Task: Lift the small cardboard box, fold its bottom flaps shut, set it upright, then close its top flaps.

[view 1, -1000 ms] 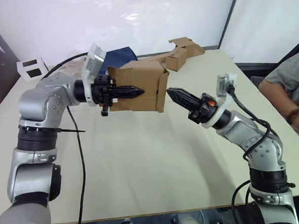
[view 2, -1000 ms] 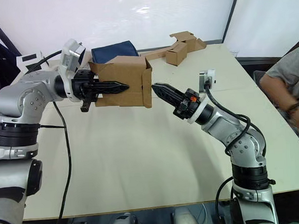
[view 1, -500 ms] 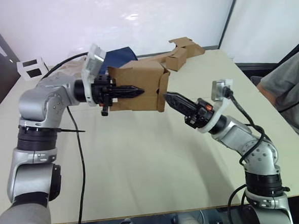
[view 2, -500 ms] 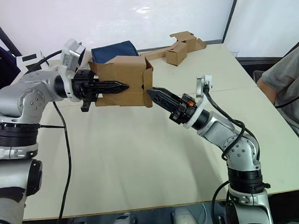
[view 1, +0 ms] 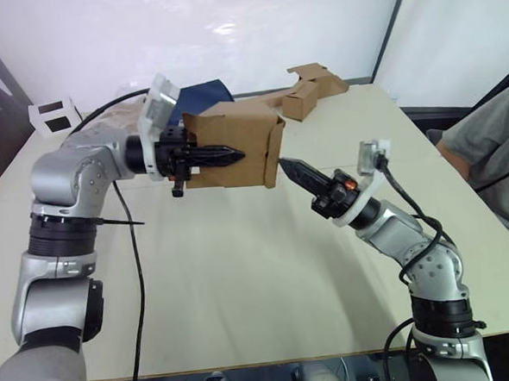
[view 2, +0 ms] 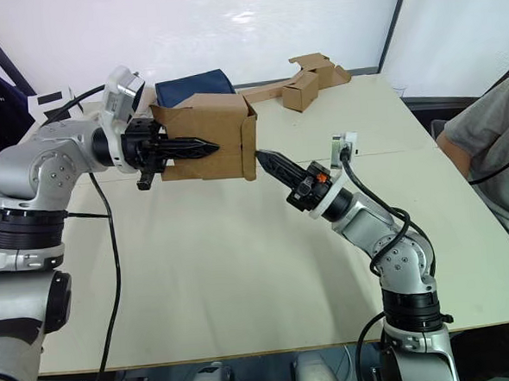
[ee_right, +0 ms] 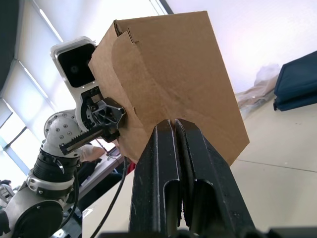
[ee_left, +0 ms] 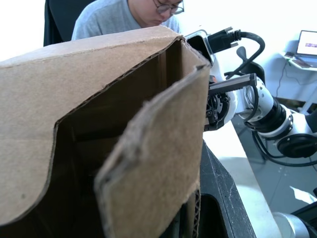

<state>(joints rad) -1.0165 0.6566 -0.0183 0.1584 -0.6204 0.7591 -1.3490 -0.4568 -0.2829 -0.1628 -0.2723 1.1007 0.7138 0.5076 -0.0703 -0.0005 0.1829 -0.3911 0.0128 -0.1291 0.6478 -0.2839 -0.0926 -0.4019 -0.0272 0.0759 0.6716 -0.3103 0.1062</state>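
Small cardboard box (view 2: 206, 140) held in the air above the table (view 2: 225, 270), on its side, clamped by the left gripper (view 2: 202, 146) with fingers closed on the near wall. Right gripper (view 2: 266, 159) with fingers pressed together, tip touching or just beside a flap (view 2: 249, 148) at the box's right end. Cardboard scraps (view 2: 304, 82) and a dark blue bag (view 2: 194, 84) at the far edge. Person in grey seated at the right (view 2: 493, 141)

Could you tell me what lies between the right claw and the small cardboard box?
Nothing: in the right eye view, the shut right claw tip reaches the small cardboard box's flap edge.
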